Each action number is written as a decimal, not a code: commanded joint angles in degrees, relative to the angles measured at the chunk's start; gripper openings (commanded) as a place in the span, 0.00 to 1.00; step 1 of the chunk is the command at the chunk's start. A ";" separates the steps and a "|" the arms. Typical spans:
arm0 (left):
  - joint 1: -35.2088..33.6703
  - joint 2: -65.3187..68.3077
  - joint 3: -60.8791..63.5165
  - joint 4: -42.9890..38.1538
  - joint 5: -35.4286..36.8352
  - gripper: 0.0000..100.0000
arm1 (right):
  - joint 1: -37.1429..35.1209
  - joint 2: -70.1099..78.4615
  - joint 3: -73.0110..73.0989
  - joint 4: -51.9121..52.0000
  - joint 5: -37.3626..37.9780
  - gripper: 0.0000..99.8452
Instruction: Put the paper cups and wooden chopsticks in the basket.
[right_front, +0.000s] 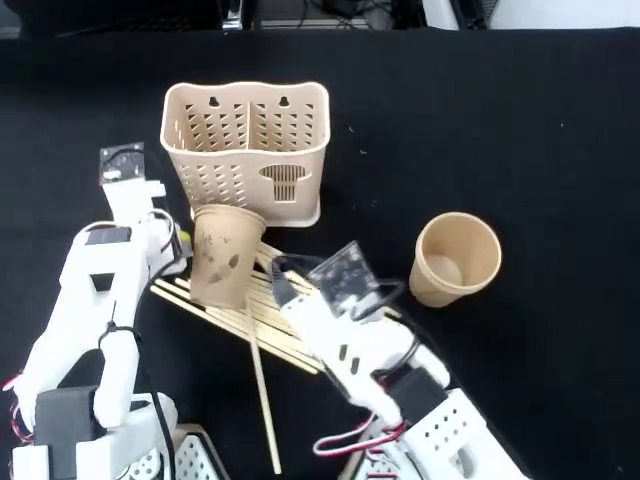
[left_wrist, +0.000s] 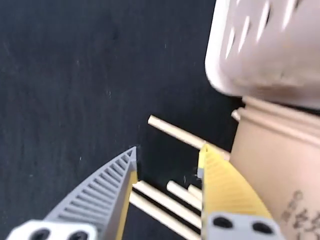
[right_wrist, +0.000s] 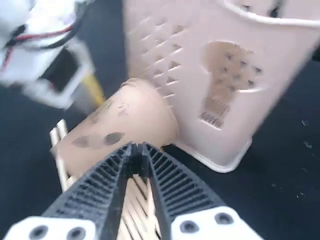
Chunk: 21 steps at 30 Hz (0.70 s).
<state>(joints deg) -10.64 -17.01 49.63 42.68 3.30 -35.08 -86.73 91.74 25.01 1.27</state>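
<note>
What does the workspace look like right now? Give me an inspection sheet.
Surface: black table.
Job's things: basket at the back, nothing seen inside; paper cup lying on the chopsticks, rim toward the basket; second cup apart.
Clutter: nothing seen.
Grippers: left gripper, fingers open astride chopsticks beside the lying cup; right gripper, fingers shut, tips at that cup.
Cables: red and white wires on an arm.
Surroundings: unclear shapes beyond the table's far edge.
</note>
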 joint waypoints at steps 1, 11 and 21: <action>0.22 -3.08 0.66 2.73 -1.41 0.21 | 1.32 -0.22 -0.48 -1.67 -1.76 0.01; 2.07 -27.69 14.11 4.57 -1.67 0.21 | 1.41 -0.22 2.86 -3.60 -1.85 0.01; 8.57 -44.92 20.44 3.25 -1.32 0.26 | 0.44 -0.13 4.70 -6.07 -1.85 0.01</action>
<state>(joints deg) -2.99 -59.21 70.46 47.08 2.07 -34.29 -86.73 97.19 18.77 -0.22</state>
